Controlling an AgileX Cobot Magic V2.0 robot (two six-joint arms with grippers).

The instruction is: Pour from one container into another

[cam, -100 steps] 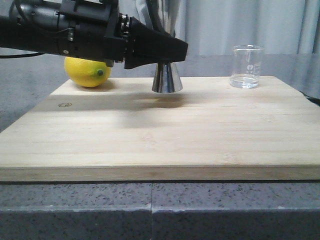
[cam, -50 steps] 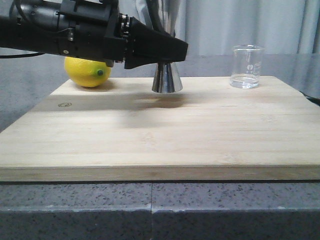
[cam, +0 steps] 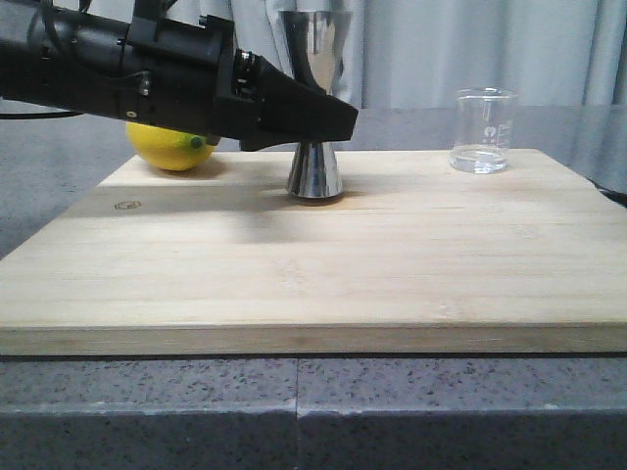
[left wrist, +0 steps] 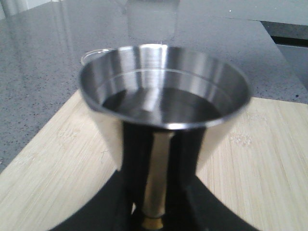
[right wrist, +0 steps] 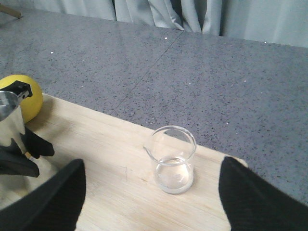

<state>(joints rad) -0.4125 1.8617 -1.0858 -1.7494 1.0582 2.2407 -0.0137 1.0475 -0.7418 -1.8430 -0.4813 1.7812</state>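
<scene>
Steel cup (cam: 313,108): hourglass-shaped, upright, its foot resting on the wooden board (cam: 313,264) toward the back edge, left of centre in the front view.
My left gripper (cam: 318,116): closed around the cup's narrow waist, reaching in from the left; my dark fingers (cam: 294,108) hide the waist in the front view.
Cup from my left wrist: the wide mouth fills the view, with a gold band (left wrist: 153,223) just visible at the waist between my fingers.
Cup contents: the inside looks dark and reflective; I cannot tell whether it holds liquid.
Glass beaker (cam: 484,130): clear, with white markings, standing upright near the back right corner of the board, well apart from the cup.
Beaker contents: a shallow layer of clear liquid at the bottom.
My right gripper (right wrist: 151,202): spread wide and holding nothing, with the beaker between and beyond its two dark fingers (right wrist: 255,202), untouched.
Lemon (cam: 171,147): yellow, at the back left of the board, partly behind my left arm.
</scene>
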